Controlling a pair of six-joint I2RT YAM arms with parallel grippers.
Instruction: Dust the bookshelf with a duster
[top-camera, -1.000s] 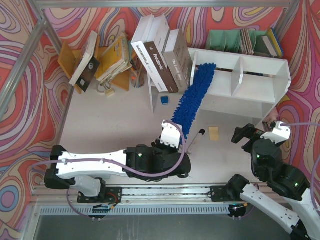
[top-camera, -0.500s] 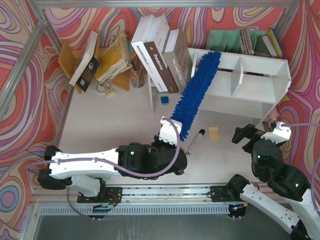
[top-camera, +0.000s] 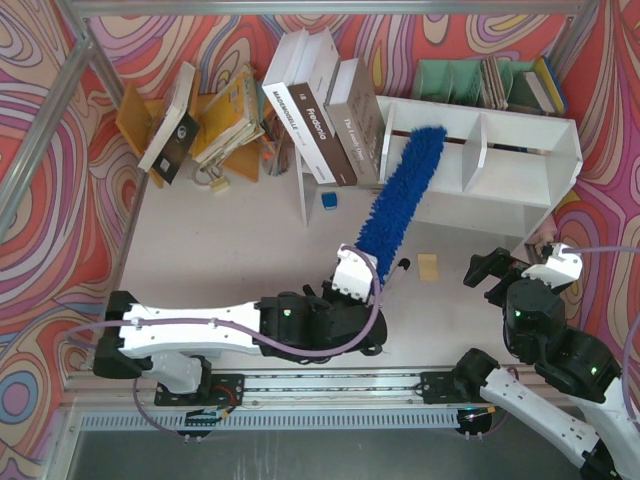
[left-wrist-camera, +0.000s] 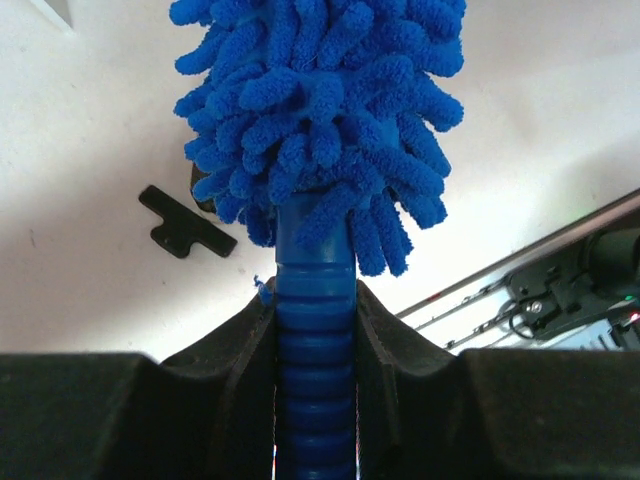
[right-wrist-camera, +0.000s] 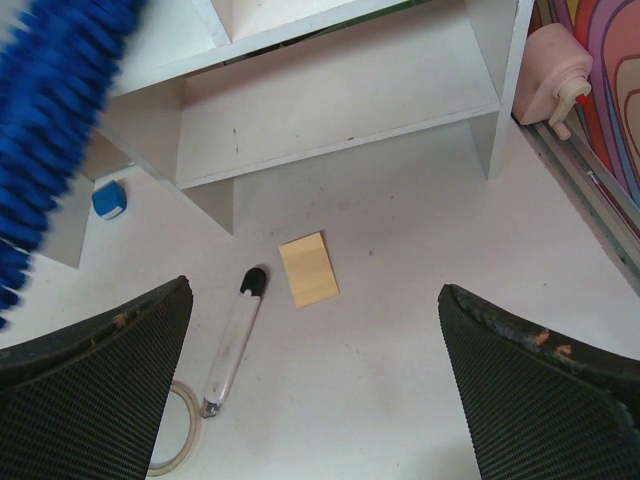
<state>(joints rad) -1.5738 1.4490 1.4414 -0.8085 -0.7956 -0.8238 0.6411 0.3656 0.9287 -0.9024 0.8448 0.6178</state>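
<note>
Blue duster (top-camera: 405, 190) clamped in left gripper (left-wrist-camera: 315, 305) — right gripper (right-wrist-camera: 315, 360) agape; book spines (top-camera: 315, 120) illegible.

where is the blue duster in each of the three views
Top external: the duster slants from the left gripper up to the bookshelf.
Left wrist: the duster fills the centre, handle between the fingers.
Right wrist: blurred blue along the upper left edge.
Shared landmark: yellow pad, in top external and right wrist only.

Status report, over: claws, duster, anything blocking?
Left claw shut on duster handle. Right claw open, empty. Duster tip over bookshelf left compartment. Nothing blocking seen.
</note>
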